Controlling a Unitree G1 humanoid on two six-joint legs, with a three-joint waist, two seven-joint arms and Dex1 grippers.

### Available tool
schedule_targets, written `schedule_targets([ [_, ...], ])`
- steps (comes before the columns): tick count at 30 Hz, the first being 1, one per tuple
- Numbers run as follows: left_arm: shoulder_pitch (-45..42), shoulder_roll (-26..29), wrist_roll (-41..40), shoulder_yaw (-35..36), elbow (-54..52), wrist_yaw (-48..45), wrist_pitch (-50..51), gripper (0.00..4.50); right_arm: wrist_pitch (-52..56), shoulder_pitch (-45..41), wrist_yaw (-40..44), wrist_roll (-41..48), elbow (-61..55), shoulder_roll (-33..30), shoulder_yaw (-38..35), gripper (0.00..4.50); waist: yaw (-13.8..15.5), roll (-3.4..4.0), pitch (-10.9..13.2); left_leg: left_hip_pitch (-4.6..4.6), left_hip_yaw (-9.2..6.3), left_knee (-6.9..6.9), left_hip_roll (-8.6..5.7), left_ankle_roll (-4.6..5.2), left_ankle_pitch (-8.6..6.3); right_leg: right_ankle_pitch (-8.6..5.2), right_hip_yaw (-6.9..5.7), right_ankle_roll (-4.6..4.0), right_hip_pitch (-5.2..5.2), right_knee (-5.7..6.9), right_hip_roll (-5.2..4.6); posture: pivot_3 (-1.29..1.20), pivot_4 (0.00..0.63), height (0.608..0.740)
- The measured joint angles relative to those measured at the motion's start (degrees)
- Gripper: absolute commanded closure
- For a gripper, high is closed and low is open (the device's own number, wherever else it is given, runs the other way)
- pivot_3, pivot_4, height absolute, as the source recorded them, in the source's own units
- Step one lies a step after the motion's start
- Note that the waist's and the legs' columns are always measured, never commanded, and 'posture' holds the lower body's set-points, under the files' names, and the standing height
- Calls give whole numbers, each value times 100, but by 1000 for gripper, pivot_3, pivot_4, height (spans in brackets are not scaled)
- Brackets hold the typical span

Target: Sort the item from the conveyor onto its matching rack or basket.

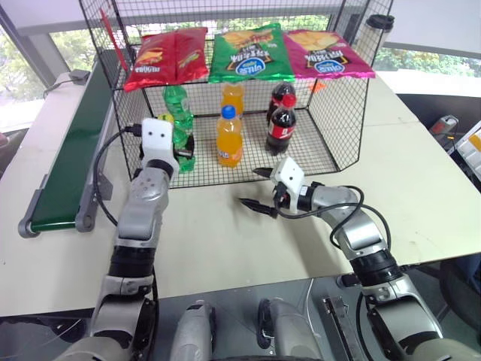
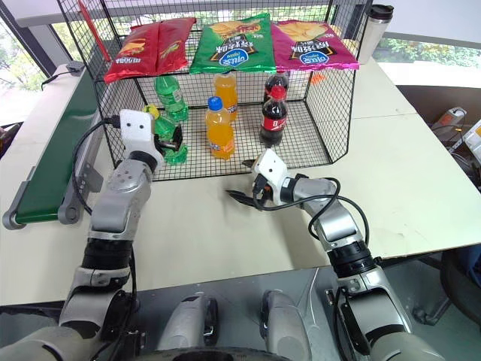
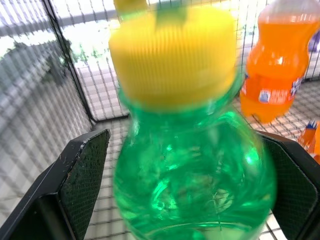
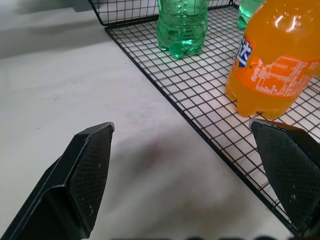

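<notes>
Yellow-capped bottle (image 3: 192, 150) between parted fingers (image 3: 82, 175)

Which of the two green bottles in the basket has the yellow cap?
The front green bottle, standing between the open fingers of the left hand at the wire basket's front left. The green bottle behind it has a green cap.

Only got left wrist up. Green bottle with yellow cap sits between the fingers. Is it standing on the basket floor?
Observer: Yes. The right wrist view shows the green bottle upright on the grid floor of the basket.
Operator: Anything behind it?
Observer: A second green bottle stands further back in the basket.
Operator: Right arm?
Observer: The right gripper is open and empty, over the table in front of the basket.
</notes>
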Motion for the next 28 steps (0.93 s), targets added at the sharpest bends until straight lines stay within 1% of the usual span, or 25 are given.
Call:
schedule_targets([
  [4, 285, 215, -1, 92, -884, -47, 502, 11, 47, -3, 26, 5, -11, -1, 4, 0, 1, 0, 0, 0, -1, 0, 0, 0, 0, 0, 0, 0, 0, 0, 0, 0, 150, 740],
  [8, 558, 393, -53, 342, -1736, -98, 993, 11, 101, -9, 39, 10, -46, 3, 15, 0, 1, 0, 0, 0, -2, 0, 0, 0, 0, 0, 1, 0, 1, 0, 0, 0, 150, 740],
  [12, 1041, 391, -262, 476, -2554, -266, 1582, 11, 137, -9, 46, 16, -96, 9, 31, 0, 2, 0, 0, 1, -2, 0, 0, 0, 0, 0, 2, 0, 2, -1, -1, 0, 150, 740],
  [15, 1766, 183, -559, 673, -3174, -347, 2067, 11, 146, 1, 49, 19, -132, 4, 34, 0, -1, 0, 0, 2, -3, 0, 0, 0, 0, -1, 2, -1, 2, -1, -1, 0, 150, 740],
  [21, 2898, -8, -681, 671, -3603, -404, 2211, 11, 174, 30, 47, 20, -160, 10, 38, 0, 8, 1, 0, 4, -7, 1, 0, 0, 0, -2, 2, -4, 4, 0, 0, 0, 150, 740],
  [24, 3170, -149, -680, 628, -3616, -390, 2204, 11, 202, 28, 52, 20, -160, 9, 39, 0, 13, 1, -1, 4, -7, 1, 0, 0, 0, -2, 2, -4, 4, 0, 0, 0, 150, 740],
  [28, 3266, -245, -675, 583, -3619, -385, 2180, 11, 204, 27, 64, 20, -160, 9, 39, 0, 6, 1, -1, 4, -7, 1, -1, 0, 0, -2, 2, -4, 3, 0, 0, 0, 150, 740],
])
